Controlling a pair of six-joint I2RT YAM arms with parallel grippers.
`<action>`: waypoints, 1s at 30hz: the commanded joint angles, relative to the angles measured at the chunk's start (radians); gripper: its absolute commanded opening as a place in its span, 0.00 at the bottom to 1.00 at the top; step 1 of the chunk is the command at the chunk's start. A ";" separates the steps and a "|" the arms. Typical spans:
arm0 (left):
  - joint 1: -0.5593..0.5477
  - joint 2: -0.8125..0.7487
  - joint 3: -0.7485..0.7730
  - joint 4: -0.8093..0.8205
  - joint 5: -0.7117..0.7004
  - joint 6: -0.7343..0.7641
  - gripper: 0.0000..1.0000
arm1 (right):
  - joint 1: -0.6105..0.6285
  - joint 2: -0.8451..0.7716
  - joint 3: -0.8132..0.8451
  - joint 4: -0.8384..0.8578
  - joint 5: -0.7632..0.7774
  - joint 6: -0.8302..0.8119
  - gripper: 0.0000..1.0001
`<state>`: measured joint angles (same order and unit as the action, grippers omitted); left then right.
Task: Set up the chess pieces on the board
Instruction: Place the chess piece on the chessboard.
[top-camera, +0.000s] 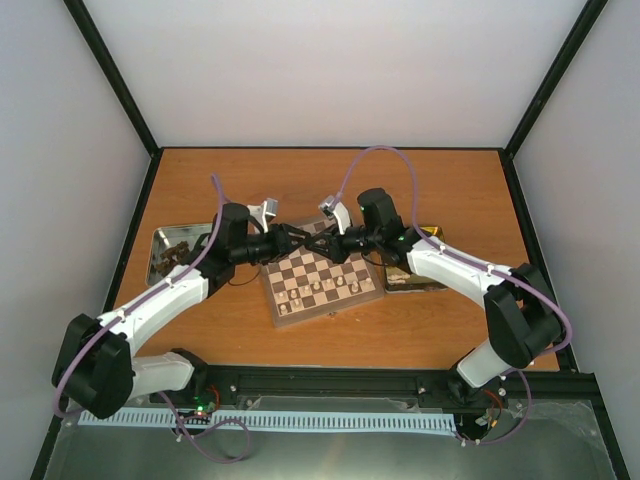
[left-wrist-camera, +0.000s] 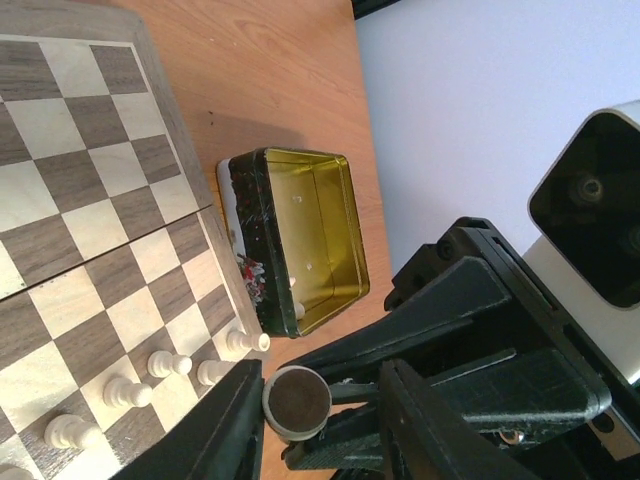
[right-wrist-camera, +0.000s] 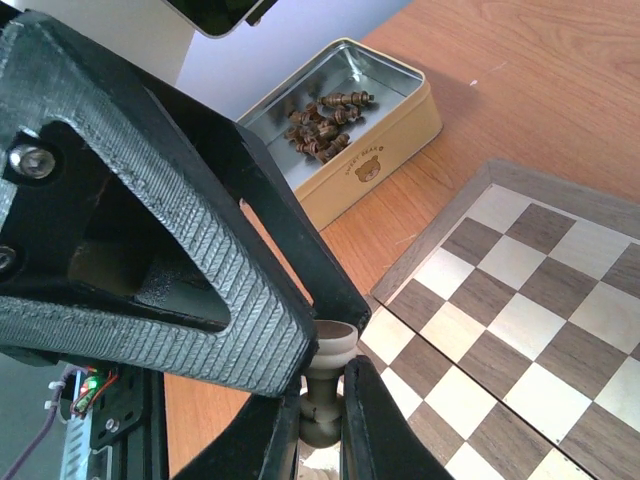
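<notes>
Both grippers meet over the far edge of the board (top-camera: 345, 268). My right gripper (right-wrist-camera: 325, 410) is shut on the waist of a cream-white chess piece (right-wrist-camera: 335, 370), held sideways above the board (right-wrist-camera: 520, 300). In the left wrist view the piece's round felt base (left-wrist-camera: 296, 402) faces the camera. My left gripper (left-wrist-camera: 320, 388) stands open around that base. One of its fingers (left-wrist-camera: 225, 425) touches the base and a gap shows on the other side. Several cream pieces (left-wrist-camera: 170, 364) stand in a row on the board (left-wrist-camera: 90, 200).
A gold tin (left-wrist-camera: 320, 230) lies just right of the board with a cream piece (left-wrist-camera: 293, 285) inside. A silver-lined tin (right-wrist-camera: 400, 110) to the board's left holds several dark brown pieces (right-wrist-camera: 325, 125). The tin (top-camera: 175, 250) sits beside my left arm.
</notes>
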<state>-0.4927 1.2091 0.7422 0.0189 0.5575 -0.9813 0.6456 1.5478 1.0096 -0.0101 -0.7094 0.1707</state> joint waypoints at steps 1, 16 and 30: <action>-0.004 0.008 0.007 0.028 0.050 -0.007 0.27 | 0.020 -0.003 0.026 0.053 0.027 0.019 0.07; -0.004 -0.076 0.019 0.079 0.052 -0.037 0.10 | 0.026 -0.136 -0.086 0.182 0.137 0.279 0.57; -0.004 -0.134 0.068 0.186 0.045 -0.314 0.12 | 0.123 -0.204 -0.296 0.791 0.240 0.828 0.47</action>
<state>-0.4915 1.0988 0.7639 0.1303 0.5953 -1.1885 0.7464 1.3521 0.7471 0.5991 -0.5503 0.8619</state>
